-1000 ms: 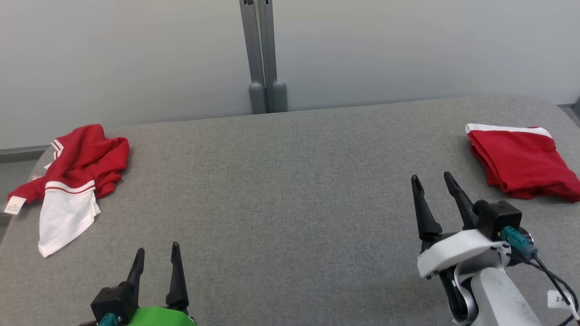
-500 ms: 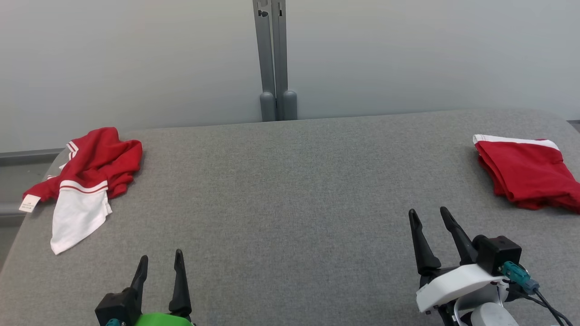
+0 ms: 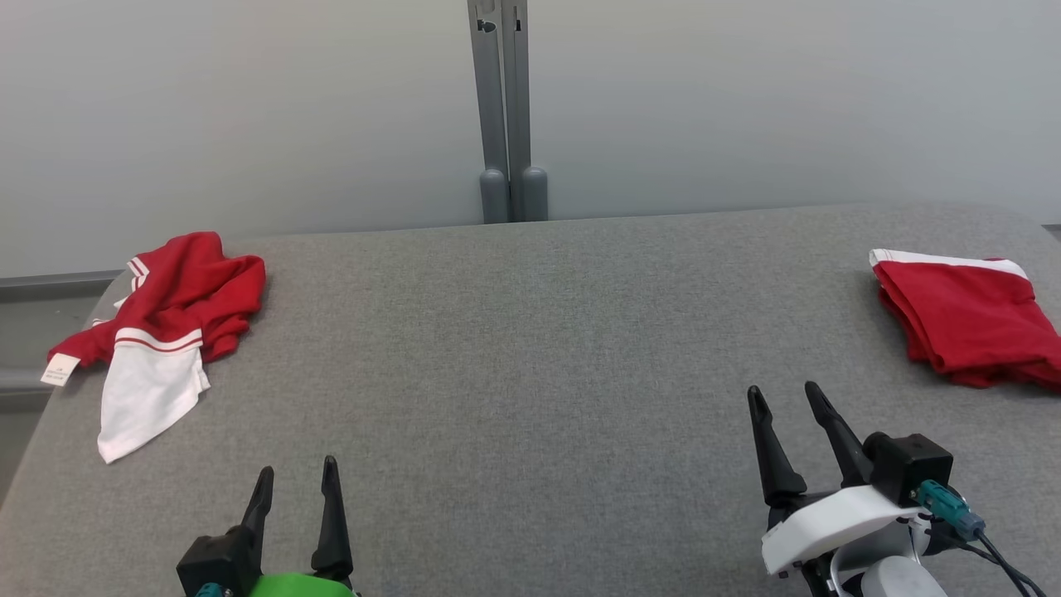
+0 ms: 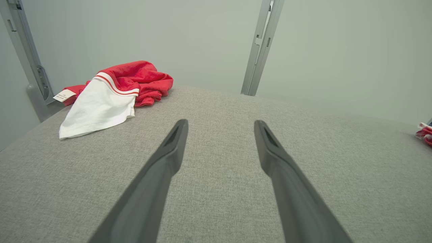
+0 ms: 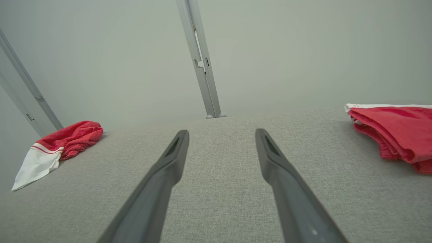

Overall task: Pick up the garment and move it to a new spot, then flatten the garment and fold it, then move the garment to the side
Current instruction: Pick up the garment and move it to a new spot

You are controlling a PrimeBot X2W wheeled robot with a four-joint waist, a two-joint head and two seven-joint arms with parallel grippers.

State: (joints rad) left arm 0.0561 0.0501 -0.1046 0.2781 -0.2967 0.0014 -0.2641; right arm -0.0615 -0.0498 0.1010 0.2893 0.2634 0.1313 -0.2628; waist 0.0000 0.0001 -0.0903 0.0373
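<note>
A crumpled red garment with a white panel [image 3: 157,332] lies at the far left of the grey table [image 3: 530,348]; it also shows in the left wrist view [image 4: 111,91] and the right wrist view [image 5: 57,145]. A folded red garment with a white edge [image 3: 961,319] lies at the far right [image 5: 391,131]. My left gripper [image 3: 297,466] hovers open near the front left [image 4: 221,121], well short of the crumpled garment. At the front right my right gripper [image 3: 782,388] is open too [image 5: 222,130], left of the folded garment. Neither holds anything.
A grey upright post [image 3: 507,108] stands behind the table's far edge against a pale wall. A second post [image 4: 23,57] rises behind the table's left end. The crumpled garment lies close to the table's left edge.
The head camera has shifted, so the whole picture slid slightly right and down. My right gripper has drawn back toward the near edge. Both garments lie as before.
</note>
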